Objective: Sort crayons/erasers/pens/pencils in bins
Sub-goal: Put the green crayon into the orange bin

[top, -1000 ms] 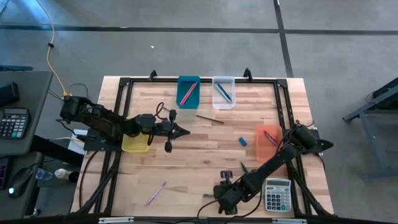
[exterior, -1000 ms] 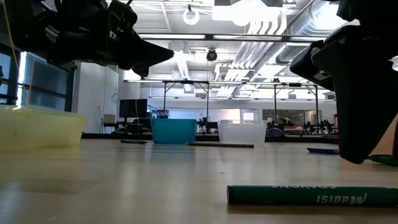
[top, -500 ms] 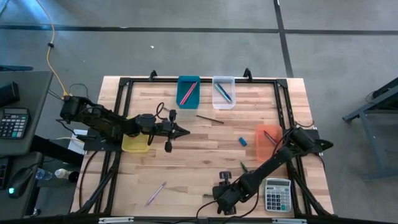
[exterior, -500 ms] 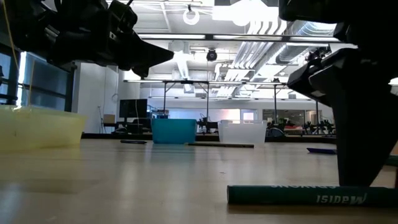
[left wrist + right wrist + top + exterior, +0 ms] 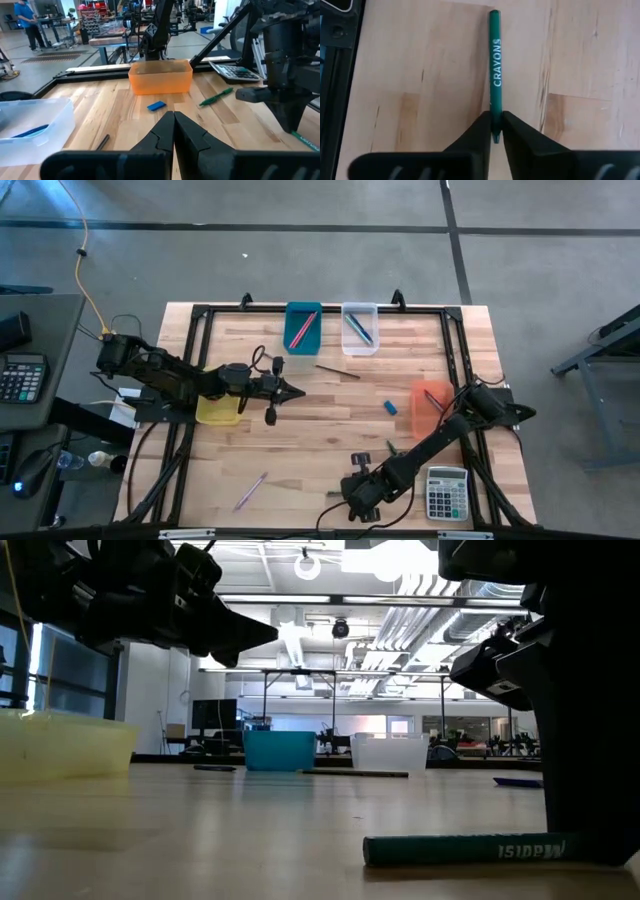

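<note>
The right hand (image 5: 494, 131), partly open a second ago, has now clamped onto 1 end of the thin dark-green crayon stick (image 5: 495, 70) lying near the wooden bench's (image 5: 320, 420) front edge. The left hand (image 5: 296, 390) stays clenched, empty, mid-bench.

Grey calculator (image 5: 446, 492) (table's near-right corner)
</note>
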